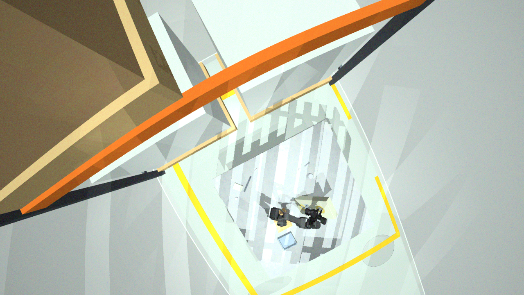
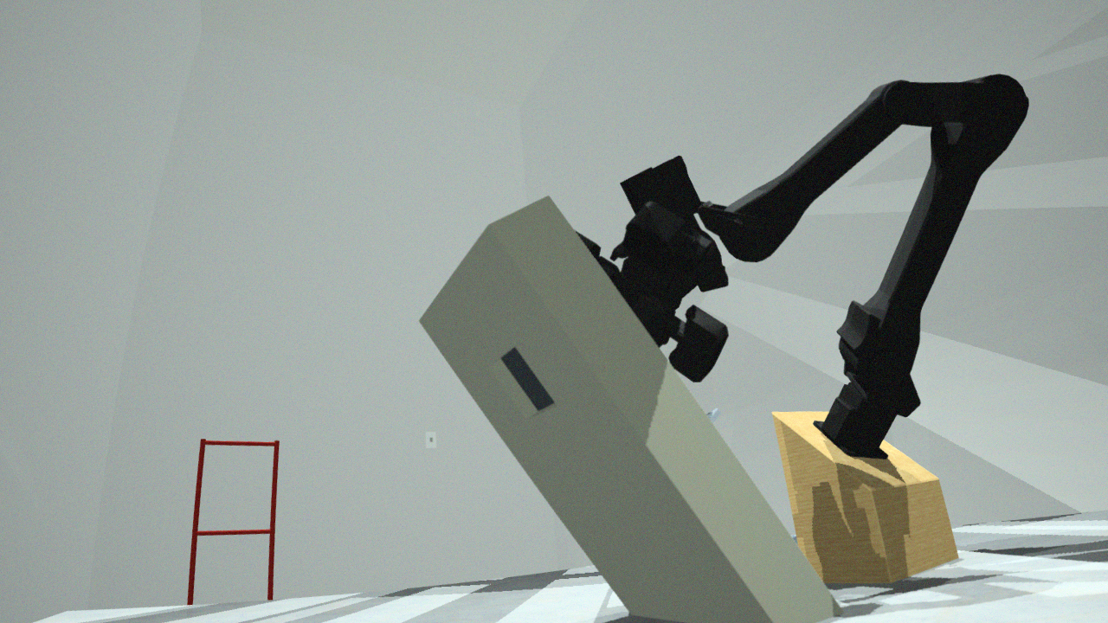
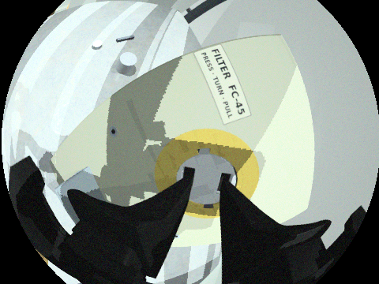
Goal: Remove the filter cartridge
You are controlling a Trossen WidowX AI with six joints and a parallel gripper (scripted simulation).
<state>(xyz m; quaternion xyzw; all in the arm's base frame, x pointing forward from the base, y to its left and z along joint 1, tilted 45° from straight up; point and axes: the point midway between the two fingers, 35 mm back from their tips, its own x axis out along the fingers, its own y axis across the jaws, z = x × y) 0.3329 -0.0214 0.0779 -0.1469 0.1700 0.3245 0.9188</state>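
Gripper (image 3: 207, 180) fingertips set in grey filter cartridge (image 3: 208, 170) face slots, flush in panel (image 3: 274, 126); jaws part-spread, gripping nothing.
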